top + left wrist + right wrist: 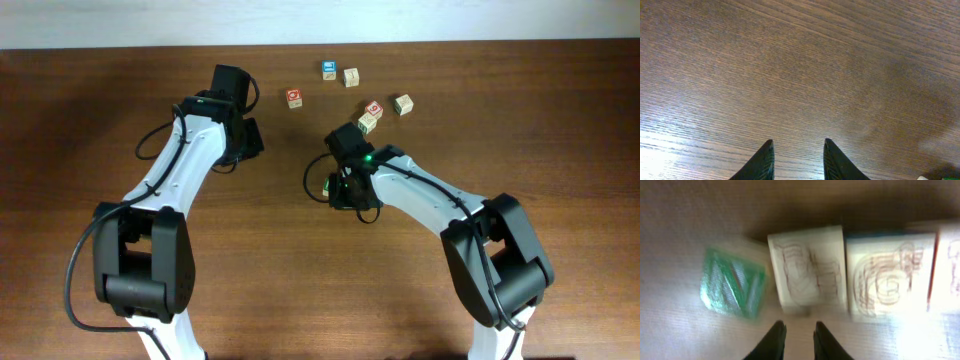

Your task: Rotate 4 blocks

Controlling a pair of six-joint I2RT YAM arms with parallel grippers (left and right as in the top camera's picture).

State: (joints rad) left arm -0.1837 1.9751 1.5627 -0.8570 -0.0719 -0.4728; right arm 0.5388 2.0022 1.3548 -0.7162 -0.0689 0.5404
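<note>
1. Found the right pincer (799,326) low over the bench (680,210), tips narrowly apart, nothing between them
2. Saw a row of blocks just ahead of those tips: green-faced block (732,290) ahead and to the left, askew to the others; pale block (807,270) straight ahead; second pale block (890,277) touching it on the right; fourth block (949,262), reddish at its edge, furthest right and cut off by the frame
3. Could not read the blurred faces
4. Found the left pincer (799,142) apart and empty over bare bench, with no block ahead of it
5. Judged the blocks light, stiff, hard-edged wooden cubes, not fragile, apt to skid on the smooth wood under an off-centre push
6. Judged the best hold to be across two opposite flat sides at mid-height, squarely centred; with no room for a tip between the touching pale pair, favoured the near and far faces for the pinch
</note>
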